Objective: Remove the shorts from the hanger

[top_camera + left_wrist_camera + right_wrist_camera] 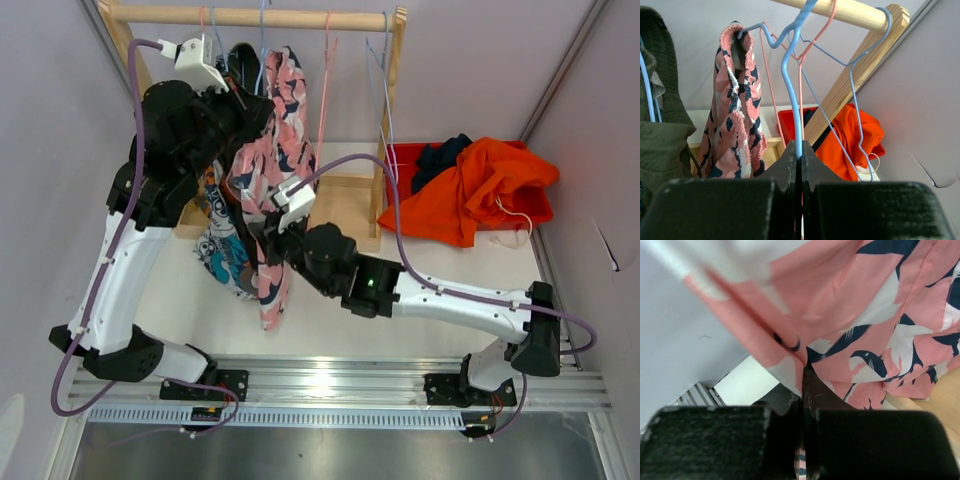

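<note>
Right gripper: jaws pinched tight on a fold of the pink shorts, low in front of the wooden rack.
Left gripper: raised close under the rack's rail, jaws pressed together on the lower wire of the blue hanger.
Pink shorts: pink with a dark and white bird print, hanging under the rail near its middle. The gathered waistband is caught over one end of the blue hanger, and the legs trail down past the rack's base.
Blue hanger: hooked on the rail, tilted.
Olive shorts: on the rail toward the rack's left end, just beside the pink pair.
Cartoon-print shorts: low by the rack's left foot, partly hidden behind the left arm. I cannot tell whether they hang or lie.
Orange shorts: off the rack, heaped to the right of its right post, over the red bin.
Navy shorts: bunched in the red bin, touching the orange pair.
Red bin: just beside the rack's right post.
Pink hanger: bare, on the rail right of its middle.
Thin blue hanger: bare, at the rack's right end.
Table: white, under the rack.
</note>
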Available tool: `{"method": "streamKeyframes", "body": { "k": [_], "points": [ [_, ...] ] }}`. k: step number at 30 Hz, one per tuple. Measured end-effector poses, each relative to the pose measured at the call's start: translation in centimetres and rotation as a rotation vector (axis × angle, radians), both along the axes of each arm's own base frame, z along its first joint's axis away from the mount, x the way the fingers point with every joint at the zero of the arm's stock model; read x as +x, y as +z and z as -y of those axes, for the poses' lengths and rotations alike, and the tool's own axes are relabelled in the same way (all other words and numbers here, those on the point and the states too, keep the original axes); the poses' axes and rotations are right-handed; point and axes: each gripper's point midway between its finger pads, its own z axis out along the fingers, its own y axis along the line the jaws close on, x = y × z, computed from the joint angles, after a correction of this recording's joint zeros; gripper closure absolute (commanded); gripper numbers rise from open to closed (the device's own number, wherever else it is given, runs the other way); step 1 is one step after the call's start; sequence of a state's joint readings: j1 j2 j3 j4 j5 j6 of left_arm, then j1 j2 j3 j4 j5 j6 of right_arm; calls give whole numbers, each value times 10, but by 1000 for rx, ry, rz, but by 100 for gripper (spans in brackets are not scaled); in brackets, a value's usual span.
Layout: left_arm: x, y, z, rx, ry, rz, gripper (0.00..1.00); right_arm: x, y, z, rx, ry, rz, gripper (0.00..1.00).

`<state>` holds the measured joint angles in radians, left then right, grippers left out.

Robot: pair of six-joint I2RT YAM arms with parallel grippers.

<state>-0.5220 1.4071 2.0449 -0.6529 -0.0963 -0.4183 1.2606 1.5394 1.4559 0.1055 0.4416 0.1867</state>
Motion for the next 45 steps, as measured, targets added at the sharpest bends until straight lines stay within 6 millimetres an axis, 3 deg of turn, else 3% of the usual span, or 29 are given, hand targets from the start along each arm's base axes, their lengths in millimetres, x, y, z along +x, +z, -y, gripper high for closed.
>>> {"method": "streamKeyframes", "body": {
  "k": [6,10,12,18,23,26,30,34,38,40,43,45],
  "points": [
    [6,-17,-4,23,20,-39,100,-64,-23,-14,-42,22,11,100],
    [11,-31,-8,61,36,-84,100,-119,-26,-13,-37,25,10,100],
    [19,-36,-11,81,57,-97,100,-134,-26,-10,-33,11,6,100],
    [42,-52,-18,146,105,-140,100,-135,-39,-3,-71,-49,2,100],
    [42,-54,-24,167,109,-158,100,-132,-55,-7,-120,-75,16,100],
    [31,-58,-27,166,92,-165,100,-123,-58,-8,-133,-80,21,100],
    [7,-60,-32,156,49,-163,100,-89,-56,-7,-135,-100,19,100],
    [-37,-68,-38,146,-25,-167,100,-22,-48,8,-136,-173,24,100],
    [-91,-75,-47,120,-101,-181,100,57,-23,44,-120,-299,35,100],
    [-111,-77,-51,110,-122,-180,100,81,-10,60,-102,-347,38,100],
    [-130,-76,-61,103,-116,-159,100,88,-2,71,-82,-365,33,100],
    [-137,-72,-68,94,-99,-130,100,73,-5,74,-74,-335,22,100]
  ]
}}
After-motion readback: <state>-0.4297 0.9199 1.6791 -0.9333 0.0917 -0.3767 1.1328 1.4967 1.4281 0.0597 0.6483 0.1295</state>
